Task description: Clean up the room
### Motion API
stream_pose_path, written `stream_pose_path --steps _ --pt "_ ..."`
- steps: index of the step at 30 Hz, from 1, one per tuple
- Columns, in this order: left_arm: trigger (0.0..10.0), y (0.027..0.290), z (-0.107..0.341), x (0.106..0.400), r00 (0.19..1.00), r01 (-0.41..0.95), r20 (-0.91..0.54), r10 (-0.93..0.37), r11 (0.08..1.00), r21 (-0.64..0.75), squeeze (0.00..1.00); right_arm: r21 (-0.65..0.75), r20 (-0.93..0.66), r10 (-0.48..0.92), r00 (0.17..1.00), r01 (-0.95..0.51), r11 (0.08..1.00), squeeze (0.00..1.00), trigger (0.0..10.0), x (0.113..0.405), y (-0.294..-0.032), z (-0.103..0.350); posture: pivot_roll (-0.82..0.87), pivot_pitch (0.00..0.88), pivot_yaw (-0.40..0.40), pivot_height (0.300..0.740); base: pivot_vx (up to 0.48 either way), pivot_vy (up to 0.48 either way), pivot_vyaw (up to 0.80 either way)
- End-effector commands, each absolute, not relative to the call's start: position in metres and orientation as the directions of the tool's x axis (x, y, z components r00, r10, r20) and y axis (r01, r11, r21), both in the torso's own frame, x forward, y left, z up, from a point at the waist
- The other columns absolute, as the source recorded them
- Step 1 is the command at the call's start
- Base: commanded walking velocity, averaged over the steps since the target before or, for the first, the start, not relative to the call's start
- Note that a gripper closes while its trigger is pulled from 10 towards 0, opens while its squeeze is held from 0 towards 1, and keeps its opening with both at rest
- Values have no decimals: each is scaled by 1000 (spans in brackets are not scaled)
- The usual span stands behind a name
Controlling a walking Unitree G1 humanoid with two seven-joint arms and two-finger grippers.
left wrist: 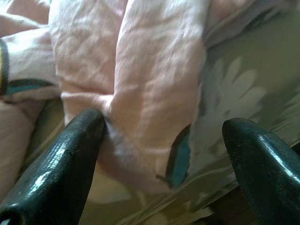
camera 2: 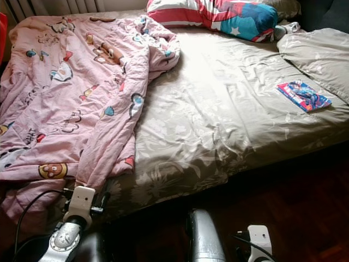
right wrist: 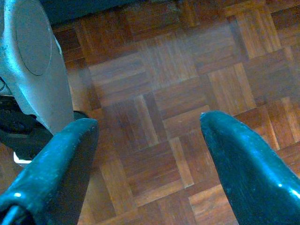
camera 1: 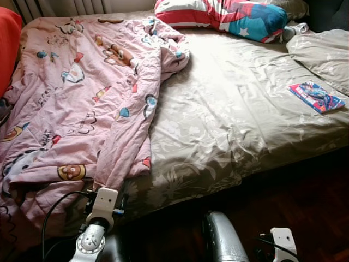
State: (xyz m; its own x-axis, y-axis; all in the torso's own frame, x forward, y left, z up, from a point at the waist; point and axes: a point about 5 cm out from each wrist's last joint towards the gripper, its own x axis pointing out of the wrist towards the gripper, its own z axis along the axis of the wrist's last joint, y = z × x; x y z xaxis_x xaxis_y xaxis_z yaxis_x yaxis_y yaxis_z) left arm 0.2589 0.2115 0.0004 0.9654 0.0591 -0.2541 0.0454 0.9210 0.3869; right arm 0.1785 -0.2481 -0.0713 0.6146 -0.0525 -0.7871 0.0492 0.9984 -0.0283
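Bed with beige floral sheet [camera 1: 229, 114] occupying most of the frame. Pink cartoon-print duvet [camera 1: 82, 103], crumpled, covers the left half and hangs over the near edge at lower left. Striped pillow [camera 1: 223, 15] at upper centre; beige pillow [camera 1: 322, 54] at upper right; a blue-and-red book [camera 1: 316, 96] lies on the sheet at right. Left gripper [left wrist: 164, 136], fingers apart, straddles a fold of the duvet at the bed's edge. Right gripper [right wrist: 150, 136], fingers apart and empty, hangs over parquet floor [right wrist: 187, 84].
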Motion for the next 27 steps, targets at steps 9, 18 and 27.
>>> stream_pose_path --steps 9,18,27 --pt "10000 222 1 261 956 -20 -249 153 884 467 0 -30 -790 -59 610 57 998 0 10000 176 -249 -72 -28 116 -62 545 0 0 0" --pt "0 218 -1 261 958 -7 -252 138 887 462 0 -29 -790 -58 611 57 998 0 10000 177 -248 -72 -29 110 -58 545 0 0 0" --pt "0 214 -1 262 960 26 -260 103 893 449 0 -29 -790 -59 611 59 998 0 10000 177 -247 -72 -29 104 -53 545 0 0 0"
